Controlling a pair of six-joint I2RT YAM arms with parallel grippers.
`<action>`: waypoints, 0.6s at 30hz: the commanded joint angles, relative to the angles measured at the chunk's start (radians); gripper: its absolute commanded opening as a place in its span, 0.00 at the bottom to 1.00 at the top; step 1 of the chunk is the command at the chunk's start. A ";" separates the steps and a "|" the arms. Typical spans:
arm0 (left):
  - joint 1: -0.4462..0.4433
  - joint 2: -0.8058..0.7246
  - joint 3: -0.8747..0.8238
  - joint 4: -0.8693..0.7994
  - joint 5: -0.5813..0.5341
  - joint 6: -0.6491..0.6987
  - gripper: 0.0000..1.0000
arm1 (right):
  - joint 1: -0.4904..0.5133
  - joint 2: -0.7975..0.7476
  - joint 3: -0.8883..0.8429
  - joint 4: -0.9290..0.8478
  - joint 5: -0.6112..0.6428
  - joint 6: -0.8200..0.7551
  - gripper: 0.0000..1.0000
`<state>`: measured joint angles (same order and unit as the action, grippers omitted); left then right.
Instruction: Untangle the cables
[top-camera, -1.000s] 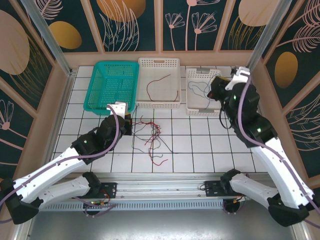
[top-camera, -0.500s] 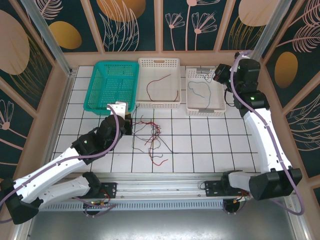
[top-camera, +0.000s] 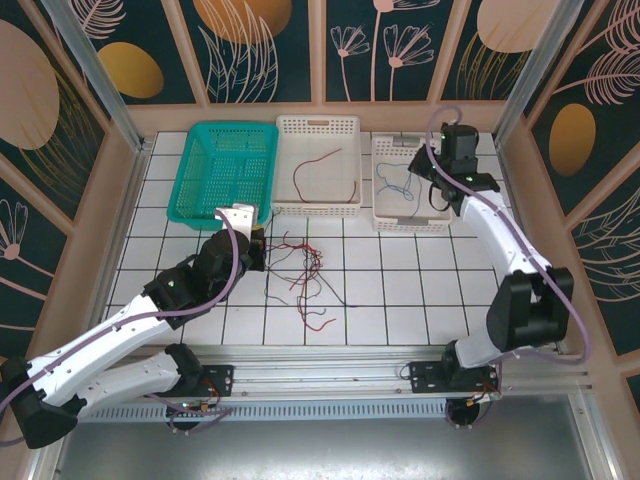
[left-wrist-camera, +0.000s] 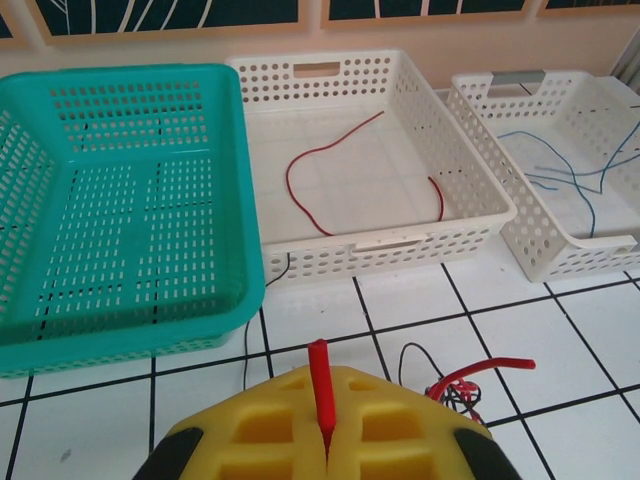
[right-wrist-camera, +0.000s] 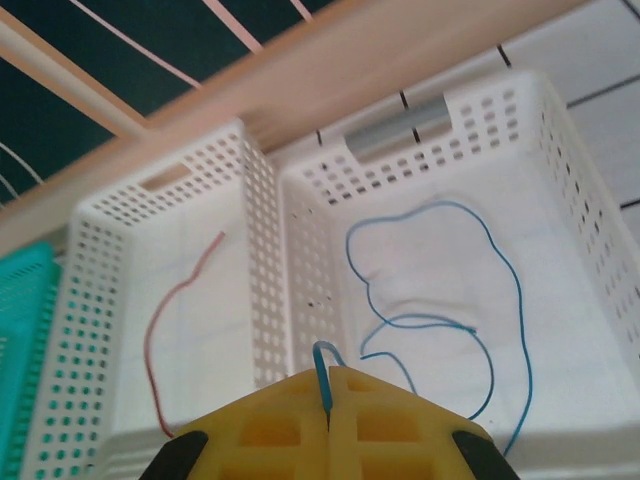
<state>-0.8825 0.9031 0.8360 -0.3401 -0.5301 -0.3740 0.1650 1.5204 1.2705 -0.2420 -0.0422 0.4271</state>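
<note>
- Left gripper (left-wrist-camera: 328, 385): the yellow fingers (left-wrist-camera: 270, 420) were clenched flush together. A red cable (left-wrist-camera: 318, 372) was gripped in the seam between them, its short free end standing nearly upright above the fingertips.
- Right gripper (right-wrist-camera: 328, 385): its yellow fingers were likewise closed, grasping a blue cable (right-wrist-camera: 321, 358). The cable showed as a small loop poking out of the seam at the fingertips.
- Tangle (top-camera: 300, 270): the remaining red and black cables lay knotted on the white-tiled table (top-camera: 420, 290). In the top view the tangle sat just right of the left gripper. In the left wrist view a red-and-black knot lay on the tiles near the fingers, to their right.
- Right white basket (right-wrist-camera: 570, 160): blue strands (right-wrist-camera: 430, 319) curled loosely on its floor, beyond and below the right gripper's fingertips. Whether they joined the grasped blue cable could not be told.
- Middle white basket (left-wrist-camera: 455, 150): a lone red cable (left-wrist-camera: 289, 180) lay in an open curve on its floor, well apart from both grippers.
- Teal basket (left-wrist-camera: 120, 200): it stood just beside the middle white basket, on its left. A thin black strand ran down the tiles at its near right corner, ahead of the left fingers.
</note>
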 joint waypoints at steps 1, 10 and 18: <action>0.004 -0.008 -0.014 0.033 0.019 0.009 0.00 | 0.013 0.047 -0.016 0.047 0.041 -0.007 0.00; 0.004 -0.005 -0.017 0.036 0.032 0.009 0.00 | 0.014 0.240 0.040 -0.001 0.053 -0.016 0.00; 0.004 -0.003 -0.015 0.041 0.042 0.009 0.00 | 0.014 0.265 0.044 -0.011 0.052 -0.013 0.08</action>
<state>-0.8822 0.9035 0.8265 -0.3344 -0.5007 -0.3740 0.1741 1.7836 1.2758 -0.2424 -0.0036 0.4244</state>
